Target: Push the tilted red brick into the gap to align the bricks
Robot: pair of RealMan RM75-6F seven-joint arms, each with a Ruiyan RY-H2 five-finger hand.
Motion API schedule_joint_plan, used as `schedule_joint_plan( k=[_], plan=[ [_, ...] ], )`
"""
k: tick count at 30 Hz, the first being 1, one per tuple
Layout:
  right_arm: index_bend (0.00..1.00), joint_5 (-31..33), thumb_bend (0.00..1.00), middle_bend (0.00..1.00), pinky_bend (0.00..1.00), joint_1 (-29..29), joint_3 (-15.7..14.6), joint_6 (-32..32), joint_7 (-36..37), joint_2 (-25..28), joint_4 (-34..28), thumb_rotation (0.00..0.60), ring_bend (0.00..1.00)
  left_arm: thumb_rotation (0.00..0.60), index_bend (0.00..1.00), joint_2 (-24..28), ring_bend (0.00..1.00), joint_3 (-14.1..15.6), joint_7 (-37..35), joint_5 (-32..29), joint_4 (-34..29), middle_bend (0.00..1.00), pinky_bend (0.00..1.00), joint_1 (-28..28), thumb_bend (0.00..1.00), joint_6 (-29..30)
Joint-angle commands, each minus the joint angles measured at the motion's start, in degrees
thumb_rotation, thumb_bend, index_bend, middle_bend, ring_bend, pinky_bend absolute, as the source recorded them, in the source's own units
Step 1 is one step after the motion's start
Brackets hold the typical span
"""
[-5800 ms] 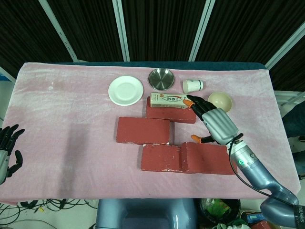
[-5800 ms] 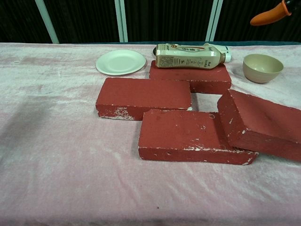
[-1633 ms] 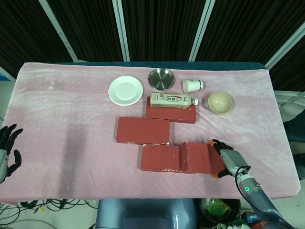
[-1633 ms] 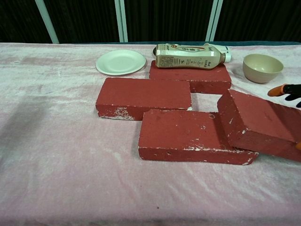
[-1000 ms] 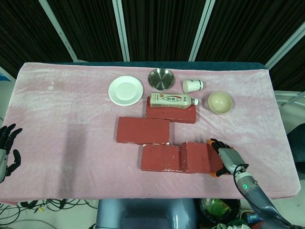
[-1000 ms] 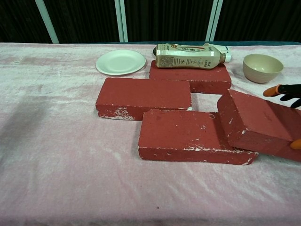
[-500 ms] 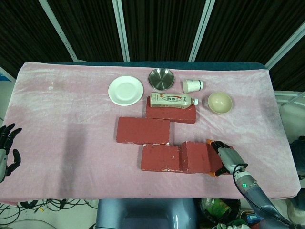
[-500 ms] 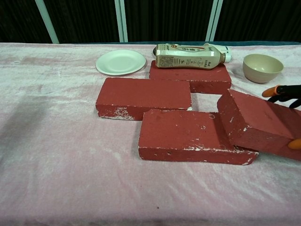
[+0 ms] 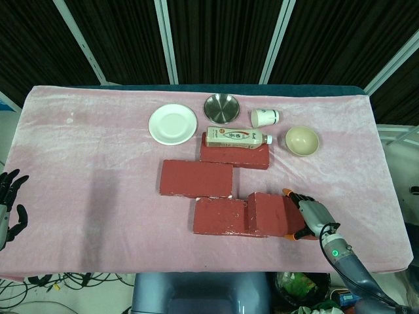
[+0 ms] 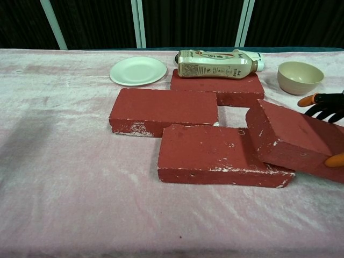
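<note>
bench (image 9: 91, 170): spread with a pink cloth; all the things lie on it
flat bricks (image 9: 196, 178): three red ones; one at the left, one behind it with the bottle on top, one at the front (image 10: 207, 155); a gap lies open between the back one and the front one
tilted red brick (image 10: 287, 142): at the right end of the front brick, its left end propped on that brick, its right end lower; it sits just beside the gap, not in it
my right hand (image 9: 309, 217): pressed against the right end of the tilted brick; my fingers (image 10: 322, 102) spread over that end, orange tips showing, closing to grip it
my left hand (image 9: 9, 206): at the far left edge of the bench, well apart from the bricks; fingers apart, holding nothing
white plate (image 9: 173, 123): behind the left brick
bottle (image 9: 237, 137): lying on its side on the back brick
bowl (image 9: 302, 140): beige, right of the bottle
steel dish (image 9: 221, 108): at the back
cup (image 9: 265, 118): on its side, beside the dish
</note>
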Motion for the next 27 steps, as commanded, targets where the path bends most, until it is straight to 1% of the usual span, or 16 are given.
schedule_joint_plan(
  k=[1,6,13,15,17,19,22,25,27],
  plan=[
    [0.15,-0.45,0.00,0.31,0.09,-0.10,0.18,0.63,-0.23,0.56,-0.76,0.600,0.16,0.600,0.14,0.00,0.00,0.01,0.00,-0.01,0.00,0.04,0.00,0.00,0.73,-0.03],
    [0.16,-1.19,0.03,0.31,0.09,-0.29,0.80,1.98,-0.63,2.87,-3.31,0.600,0.16,0.600,0.14,-0.02,0.00,0.03,0.00,0.02,-0.04,0.04,0.00,0.03,0.73,0.00],
    [0.16,-0.50,0.04,0.31,0.09,0.57,1.83,2.81,-2.90,6.54,-6.47,0.600,0.16,0.600,0.14,-0.01,0.00,0.05,0.04,0.02,-0.10,0.04,0.00,0.07,0.73,0.00],
    [0.17,0.29,0.04,0.31,0.09,1.59,2.33,3.06,-5.25,7.39,-6.33,0.600,0.16,0.600,0.14,-0.01,0.00,0.01,0.03,-0.01,-0.12,0.04,0.00,0.07,0.73,0.03],
    [0.17,1.67,0.04,0.31,0.09,3.14,2.64,3.68,-9.72,7.91,-5.46,0.600,0.16,0.600,0.14,-0.01,0.00,-0.05,-0.02,-0.06,-0.15,0.04,0.00,0.08,0.73,0.06],
    [0.17,4.00,0.04,0.31,0.09,5.03,3.05,5.01,-15.37,7.75,-4.29,0.600,0.16,0.600,0.14,-0.01,0.00,-0.07,-0.06,-0.12,-0.14,0.04,0.00,0.09,0.74,0.07],
    [0.18,12.30,0.04,0.31,0.09,9.11,4.34,7.25,-24.90,6.10,-3.34,0.600,0.16,0.600,0.14,-0.02,0.00,-0.12,-0.05,-0.16,-0.15,0.04,0.00,0.06,0.73,0.03],
    [0.17,19.95,0.04,0.31,0.09,12.39,5.72,7.36,-29.16,5.11,-3.20,0.600,0.16,0.600,0.14,0.00,0.00,-0.15,-0.08,-0.26,-0.16,0.04,0.00,0.05,0.73,-0.04],
    [0.17,26.41,0.04,0.31,0.09,15.08,6.89,7.20,-31.52,4.46,-2.87,0.600,0.16,0.600,0.14,0.06,0.00,-0.19,-0.17,-0.35,-0.20,0.04,0.00,0.02,0.73,-0.13]
  ],
)
